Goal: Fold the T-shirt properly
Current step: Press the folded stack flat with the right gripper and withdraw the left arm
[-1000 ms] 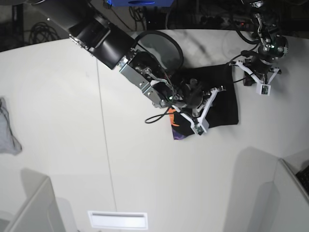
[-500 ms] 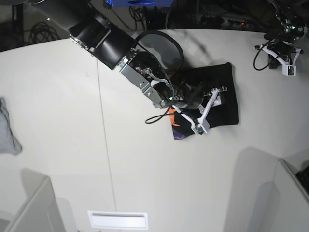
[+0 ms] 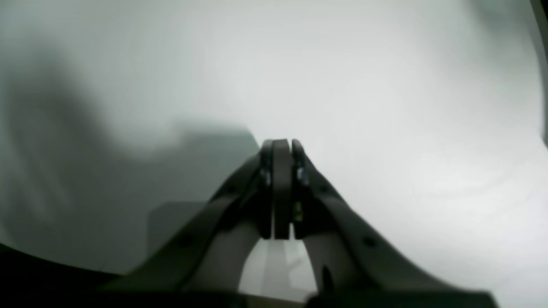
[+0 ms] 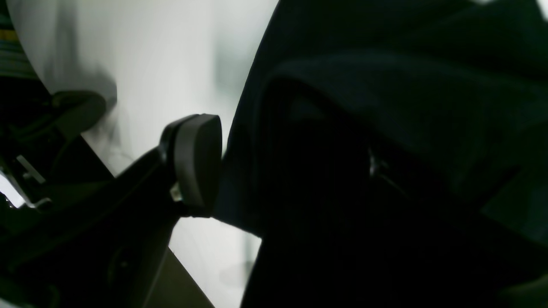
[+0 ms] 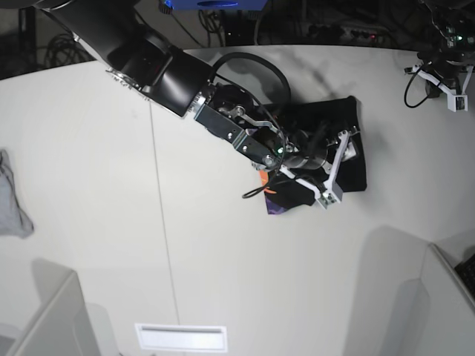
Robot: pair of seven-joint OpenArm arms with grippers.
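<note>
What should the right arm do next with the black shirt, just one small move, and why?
Probably lower the right gripper and close it on the edge of the T-shirt. Its jaws stand open over the folded black bundle, so nothing seems held, and the left gripper is shut and parked far off at the table's corner. A corner showing the orange-and-purple print pokes out, so it may need tucking afterwards.

The base view looks steeply down from high above the white tabletop [image 5: 223,259], taking in both arms. Each wrist view sits just behind its own jaws, facing along them. The right wrist view is very close on the T-shirt [image 4: 385,107], also seen from overhead; the left shows seemingly only blurred tabletop.
</note>
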